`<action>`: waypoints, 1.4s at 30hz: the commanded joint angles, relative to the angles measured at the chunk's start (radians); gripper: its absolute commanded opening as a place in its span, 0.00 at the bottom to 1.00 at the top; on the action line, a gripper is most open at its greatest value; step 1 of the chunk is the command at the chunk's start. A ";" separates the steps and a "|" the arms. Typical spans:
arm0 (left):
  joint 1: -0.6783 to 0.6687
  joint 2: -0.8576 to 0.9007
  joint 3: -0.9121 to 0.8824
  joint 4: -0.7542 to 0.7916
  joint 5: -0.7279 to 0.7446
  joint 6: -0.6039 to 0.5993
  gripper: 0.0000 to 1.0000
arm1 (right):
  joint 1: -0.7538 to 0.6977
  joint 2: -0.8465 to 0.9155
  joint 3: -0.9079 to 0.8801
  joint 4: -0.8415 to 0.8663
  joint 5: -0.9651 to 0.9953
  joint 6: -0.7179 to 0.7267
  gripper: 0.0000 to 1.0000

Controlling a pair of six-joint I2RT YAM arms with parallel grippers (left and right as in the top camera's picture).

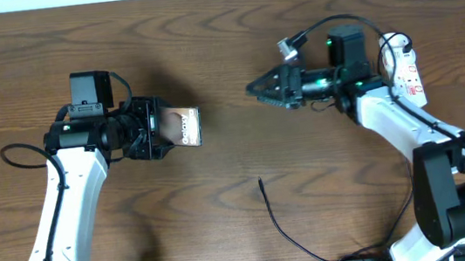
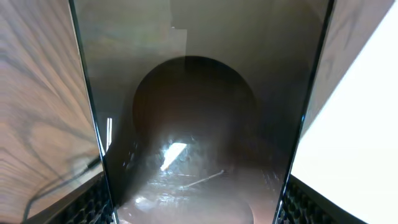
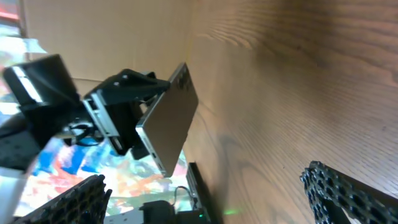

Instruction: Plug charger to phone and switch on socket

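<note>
My left gripper (image 1: pixel 155 131) is shut on the brownish phone (image 1: pixel 185 127) and holds it off the table with its lettered end pointing right. In the left wrist view the glossy phone (image 2: pixel 199 124) fills the space between my fingers (image 2: pixel 199 208). My right gripper (image 1: pixel 256 86) is open and empty, pointing left toward the phone with a gap between them. The right wrist view shows the phone (image 3: pixel 171 124) at a slant, ahead of my open fingers (image 3: pixel 211 199). The charger cable (image 1: pixel 283 228) lies on the table at the front middle, its plug tip (image 1: pixel 260 181) free. The white socket (image 1: pixel 407 71) lies behind my right arm.
The wooden table (image 1: pixel 221 26) spans the view. A thick black arm cable (image 1: pixel 20 157) loops at the left. A metal connector (image 1: pixel 289 48) sticks up by the right wrist. The arm bases stand at the front edge.
</note>
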 commanded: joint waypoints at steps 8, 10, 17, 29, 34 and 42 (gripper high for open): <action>-0.012 -0.017 0.022 -0.013 -0.122 -0.047 0.08 | 0.172 0.005 0.015 0.014 0.185 -0.019 0.99; -0.027 -0.017 0.022 -0.019 -0.132 -0.074 0.08 | 0.202 0.005 0.015 0.029 0.204 -0.002 0.99; -0.101 -0.017 0.022 -0.017 -0.158 -0.138 0.07 | 0.272 0.005 0.015 0.090 0.256 0.030 0.99; -0.188 -0.016 0.022 0.039 -0.131 -0.222 0.07 | 0.304 0.005 0.015 0.092 0.292 0.237 0.99; -0.210 -0.016 0.022 0.039 -0.132 -0.275 0.08 | 0.313 0.005 0.015 0.095 0.294 0.249 0.99; -0.235 -0.016 0.022 0.038 -0.132 -0.320 0.07 | 0.352 0.005 0.015 0.095 0.306 0.082 0.99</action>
